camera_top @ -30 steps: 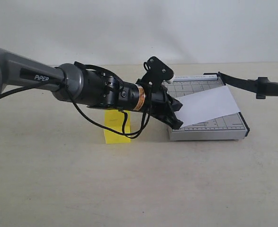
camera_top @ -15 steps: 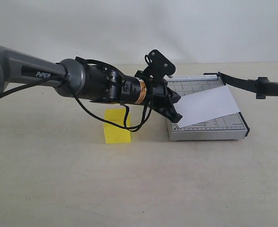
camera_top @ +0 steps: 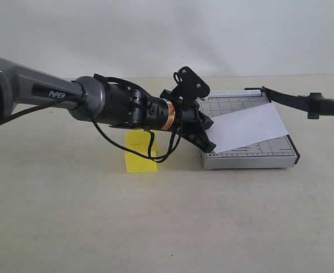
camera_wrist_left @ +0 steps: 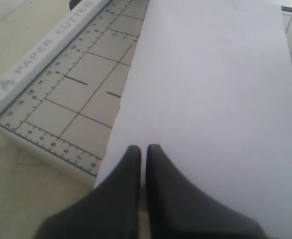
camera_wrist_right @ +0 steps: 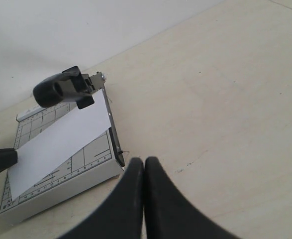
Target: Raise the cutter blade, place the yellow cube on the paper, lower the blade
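The yellow cube (camera_top: 138,162) sits on the table left of the grey gridded board (camera_top: 280,149), partly hidden behind my left arm. The white paper (camera_top: 252,126) lies askew on the board. The cutter blade (camera_top: 286,98) is raised off the board, and its thick handle (camera_top: 326,106) sticks out to the right. My left gripper (camera_top: 210,148) is shut, with its tips over the paper's near-left corner (camera_wrist_left: 143,148). My right gripper (camera_wrist_right: 145,160) is shut and empty above bare table beside the board (camera_wrist_right: 93,154); it does not show in the exterior view.
The board stands at the middle right of a beige table (camera_top: 167,227), with a white wall behind. The left arm's cable (camera_top: 127,151) hangs down in front of the cube. In the right wrist view the blade's handle (camera_wrist_right: 58,90) points toward the camera.
The left gripper lifted slightly, then settled back a little to the left at the paper's corner. Cube, paper and blade have not moved.
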Controlling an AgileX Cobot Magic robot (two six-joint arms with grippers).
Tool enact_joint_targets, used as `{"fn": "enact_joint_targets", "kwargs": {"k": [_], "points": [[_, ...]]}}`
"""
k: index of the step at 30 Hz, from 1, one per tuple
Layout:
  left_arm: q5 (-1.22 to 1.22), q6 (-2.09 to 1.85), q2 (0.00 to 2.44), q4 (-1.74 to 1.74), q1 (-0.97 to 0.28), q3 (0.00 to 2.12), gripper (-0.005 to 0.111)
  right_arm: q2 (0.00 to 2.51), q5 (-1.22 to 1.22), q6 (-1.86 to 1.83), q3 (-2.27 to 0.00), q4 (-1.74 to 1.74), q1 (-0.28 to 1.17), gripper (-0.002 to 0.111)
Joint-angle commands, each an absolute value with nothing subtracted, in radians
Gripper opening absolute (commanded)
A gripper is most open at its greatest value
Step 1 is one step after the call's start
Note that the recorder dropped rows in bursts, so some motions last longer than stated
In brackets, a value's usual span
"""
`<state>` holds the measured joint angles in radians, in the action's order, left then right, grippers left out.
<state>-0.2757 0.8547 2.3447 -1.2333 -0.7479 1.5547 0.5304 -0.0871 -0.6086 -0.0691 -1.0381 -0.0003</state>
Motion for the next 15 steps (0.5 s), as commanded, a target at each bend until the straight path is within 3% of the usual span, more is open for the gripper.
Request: {"fn": "enact_joint_targets", "kwargs": {"k": [1, 15], "points": [[-0.275, 0.844, 2.36, -1.238, -0.753, 1.56, 0.004, 0.521, -0.09, -0.609, -0.066, -1.034, 0.0, 0.0], [-0.324, 0.805, 2.419, -1.238, -0.753, 1.641, 0.004, 0.521, -0.098, -0.609, -0.066, -1.034, 0.0, 0.0]]}}
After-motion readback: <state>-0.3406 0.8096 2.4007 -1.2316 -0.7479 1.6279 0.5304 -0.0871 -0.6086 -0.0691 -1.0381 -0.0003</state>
